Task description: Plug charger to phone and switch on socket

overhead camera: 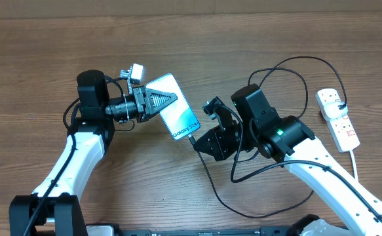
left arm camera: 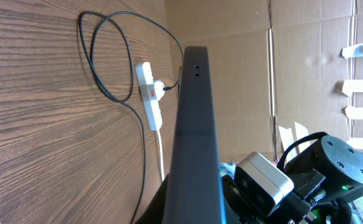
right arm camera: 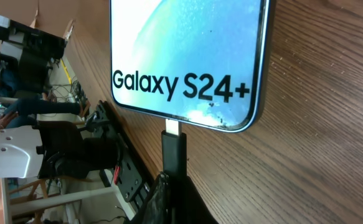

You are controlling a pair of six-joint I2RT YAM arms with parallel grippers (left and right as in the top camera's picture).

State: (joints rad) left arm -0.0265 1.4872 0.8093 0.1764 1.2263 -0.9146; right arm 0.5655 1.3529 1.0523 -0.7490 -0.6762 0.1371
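Note:
The phone (overhead camera: 177,108) has a light blue screen and "Galaxy S24" text. My left gripper (overhead camera: 156,101) is shut on its upper end and holds it screen up; the left wrist view shows its dark edge (left arm camera: 193,130). My right gripper (overhead camera: 200,141) is shut on the charger's black connector (right arm camera: 174,149), whose metal tip meets the phone's bottom port (right arm camera: 173,124). The thin black charger cable (overhead camera: 289,65) loops over the table to the socket (overhead camera: 338,118), a white power strip at the right. The strip also shows in the left wrist view (left arm camera: 150,93).
The strip's white cord (overhead camera: 356,160) runs toward the front right. Slack black cable (overhead camera: 243,206) lies below my right arm. Cardboard walls (left arm camera: 262,74) stand beyond the table's edge.

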